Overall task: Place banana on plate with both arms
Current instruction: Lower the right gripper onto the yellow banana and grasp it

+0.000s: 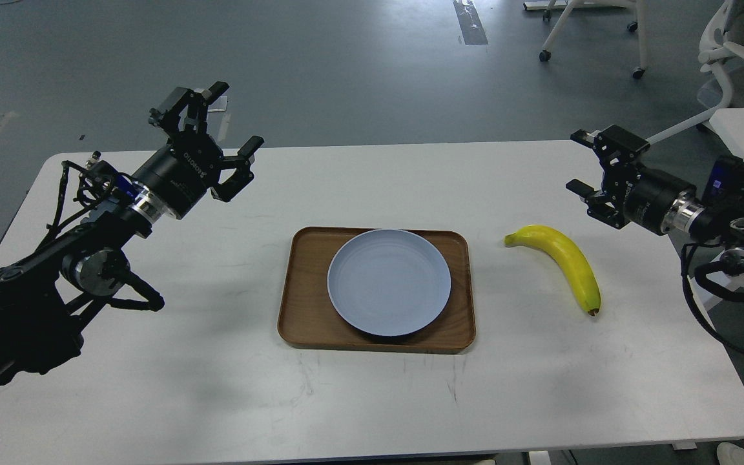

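Since nothing has been picked up yet, I'd call this the very start of the job, the reach-for-the-fruit step. Only one camera to go on, the head view, so here's what it shows.

Over on the right side of the white table (217,387) the banana (562,261) lies flat on the bare surface, greenish stem pointing toward the middle of the table and the dark tip toward the near edge. It's beside the wooden tray (304,303) but not touching it. The plate (389,282) sits inside that tray, and the plate has nothing on it. Apart from the plate, the tray holds nothing either.

Both arms hang above the table with nothing in them. The left gripper (237,123) is up at the far left, fingers spread wide apart, well away from everything. The right gripper (582,161) hovers near the far right edge, fingers also parted, and it's clearly the closer one to the banana, though not over it yet.

My guess at the next move: the right arm has to drop down and in, line its fingers across the banana's middle and close gently, since the curve could let it roll. The task wants both arms, so the left one presumably needs to come across toward the plate as well, maybe to steady the tray or take a handover.
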